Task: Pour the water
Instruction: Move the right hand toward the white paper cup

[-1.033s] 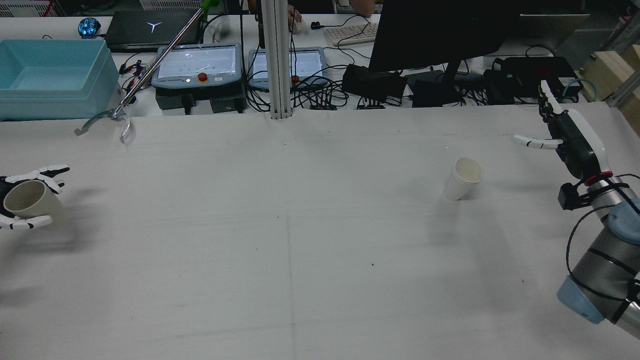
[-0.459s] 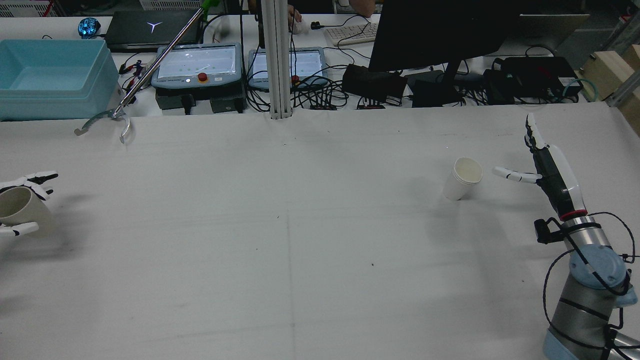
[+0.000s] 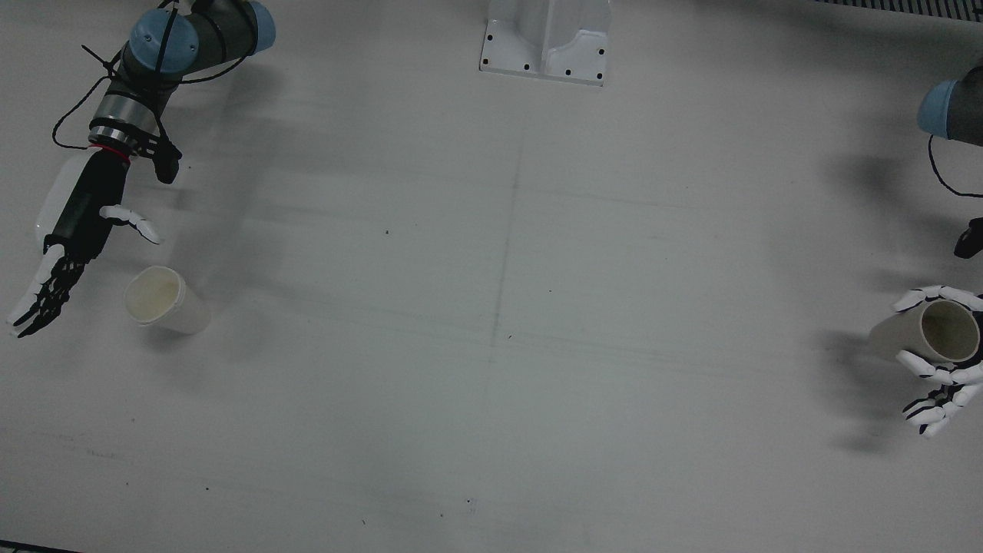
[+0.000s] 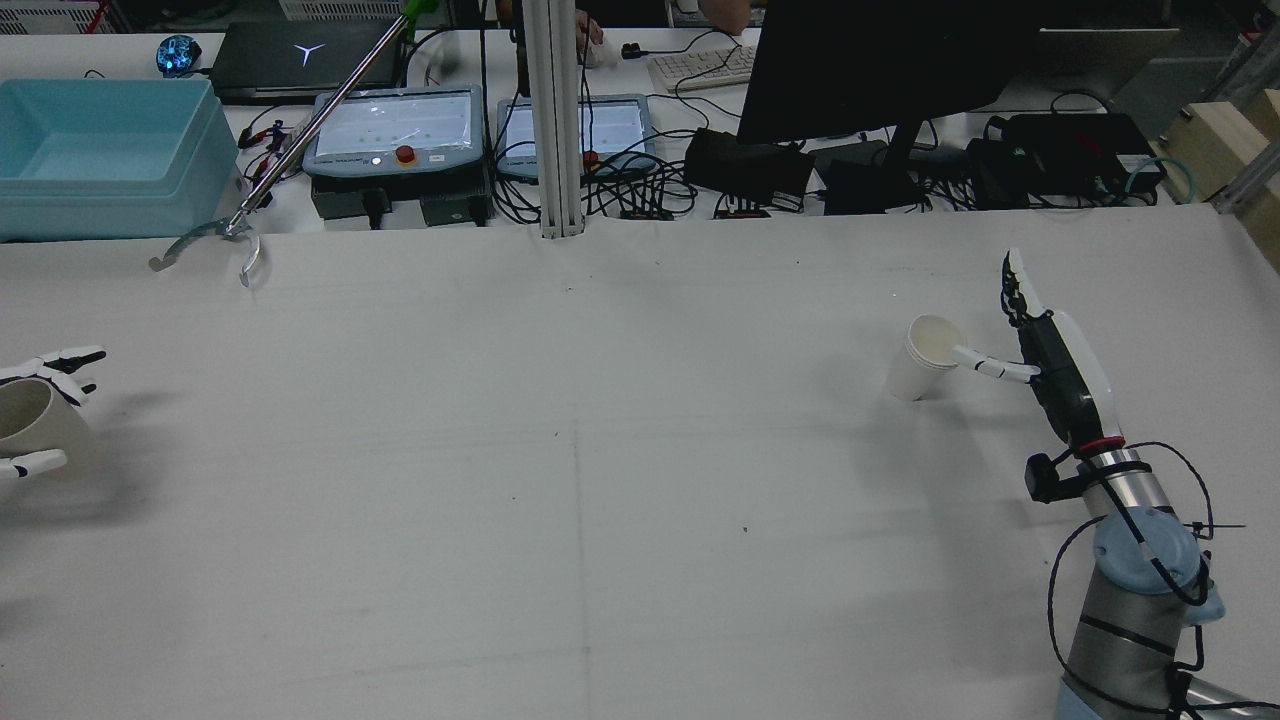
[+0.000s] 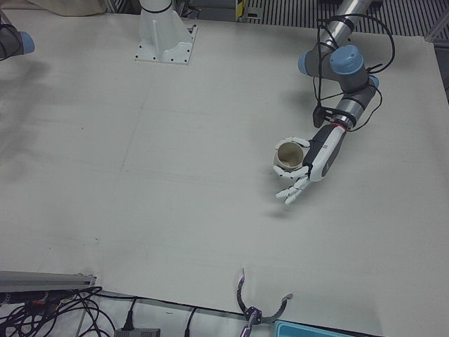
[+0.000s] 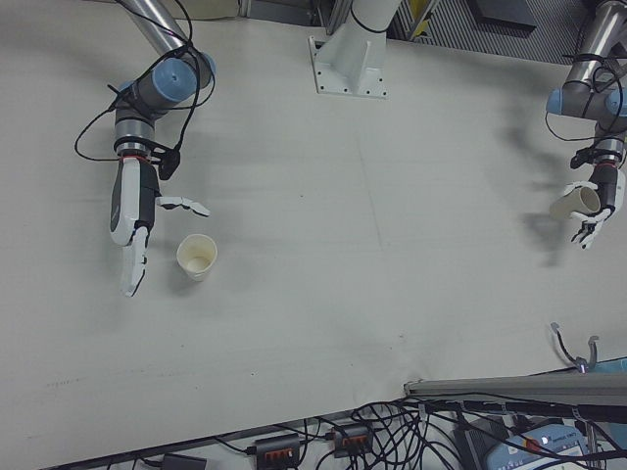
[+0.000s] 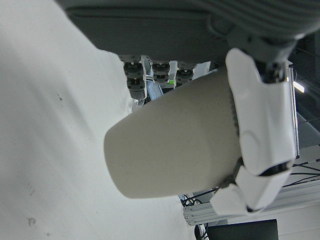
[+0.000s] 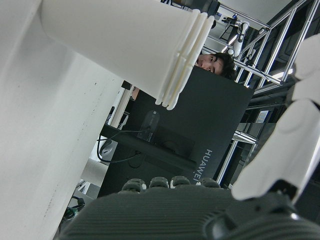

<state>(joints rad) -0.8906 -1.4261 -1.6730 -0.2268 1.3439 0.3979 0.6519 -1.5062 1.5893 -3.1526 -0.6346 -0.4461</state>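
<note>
the front view is looking almost straight down at the table (image 3: 491, 307). the rear view is facing forward across it toward a cluttered bench. the left-front and right-front views are each covering one half, both sharing the white pedestal (image 5: 165, 35). each hand camera is sitting very close to a cup, its picture lying sideways.

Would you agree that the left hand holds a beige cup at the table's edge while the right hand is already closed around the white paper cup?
Not quite: the right hand is open beside the white paper cup, not closed around it, as the rear view shows. The left hand does hold the beige cup.
</note>
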